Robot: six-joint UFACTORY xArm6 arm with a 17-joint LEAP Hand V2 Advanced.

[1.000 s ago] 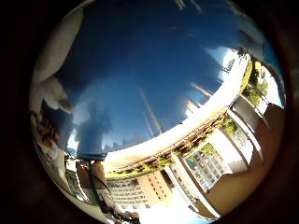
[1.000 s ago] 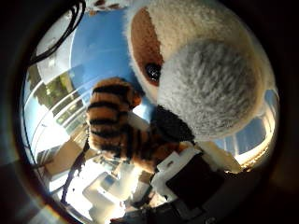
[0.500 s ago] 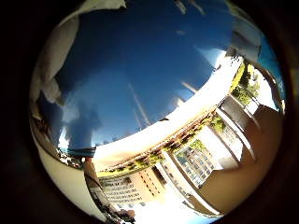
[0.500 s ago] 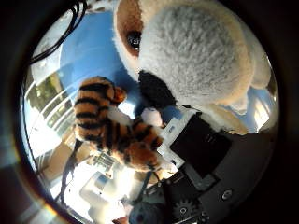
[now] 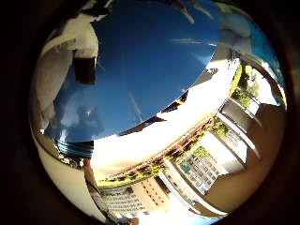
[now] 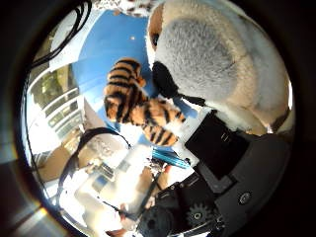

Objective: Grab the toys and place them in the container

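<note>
Toys fill the thumb side view: a big plush dog with grey muzzle and black nose sits very close to the palm, touching the black and white fingers of the hand. I cannot tell if the fingers really curl around it. A striped tiger toy lies just beside it, on the blue surface.

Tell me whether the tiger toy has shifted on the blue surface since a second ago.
Cannot tell. The tiger toy sits differently in the thumb-side view, but the blue surface and the big plush dog shifted with it, so the camera on the hand moved.
</note>
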